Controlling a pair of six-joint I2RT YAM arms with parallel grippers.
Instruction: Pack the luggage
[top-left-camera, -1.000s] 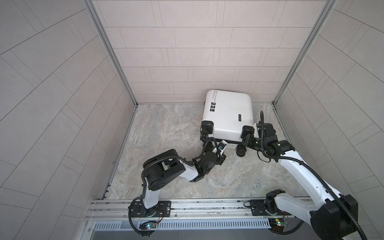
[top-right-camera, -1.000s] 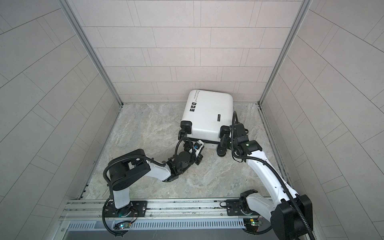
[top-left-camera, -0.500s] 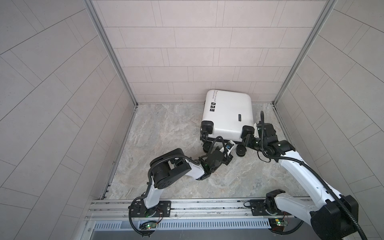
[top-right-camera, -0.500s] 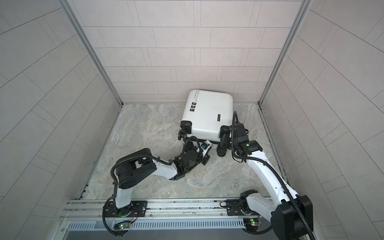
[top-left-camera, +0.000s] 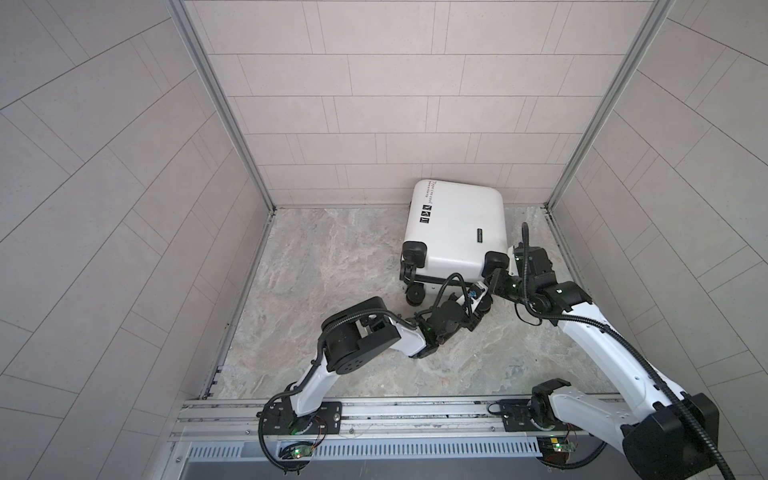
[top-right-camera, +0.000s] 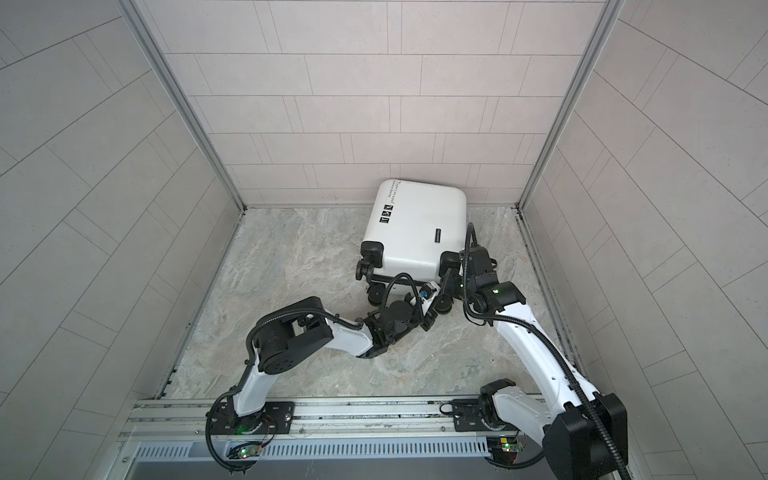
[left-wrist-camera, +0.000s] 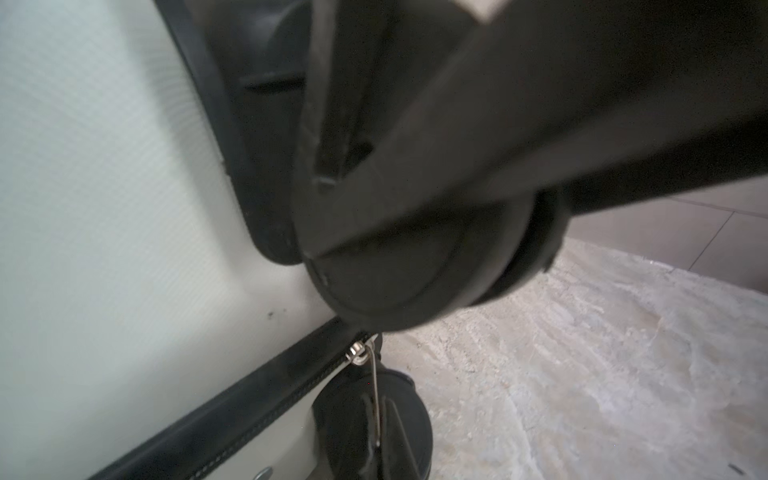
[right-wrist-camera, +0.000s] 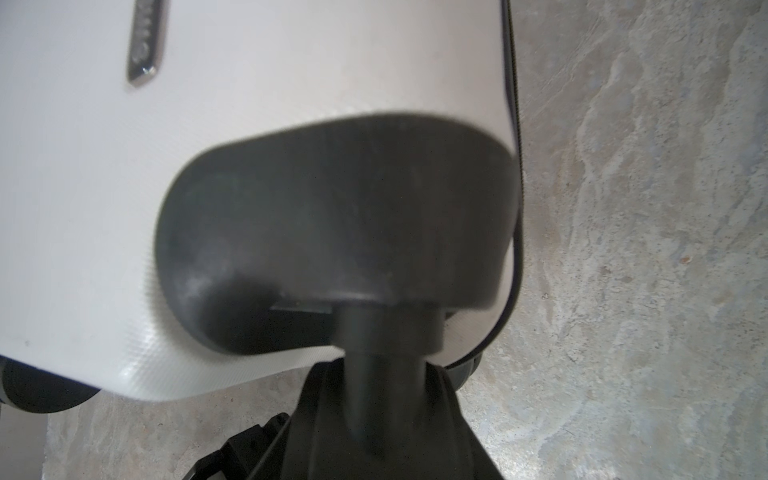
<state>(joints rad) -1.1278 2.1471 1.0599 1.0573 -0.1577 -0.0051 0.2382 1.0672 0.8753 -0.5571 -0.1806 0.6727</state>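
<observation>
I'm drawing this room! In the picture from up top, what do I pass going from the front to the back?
Metal rail → left arm's black elbow → luggage → tiled back wall.

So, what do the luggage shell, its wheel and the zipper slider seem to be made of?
Luggage shell: likely hard plastic, white, with a fine woven-looking grain and a slight sheen. Wheel: matte black, plastic or rubber; the look leaves that open. Zipper slider: probably metal, small, silvery and shiny.
</observation>
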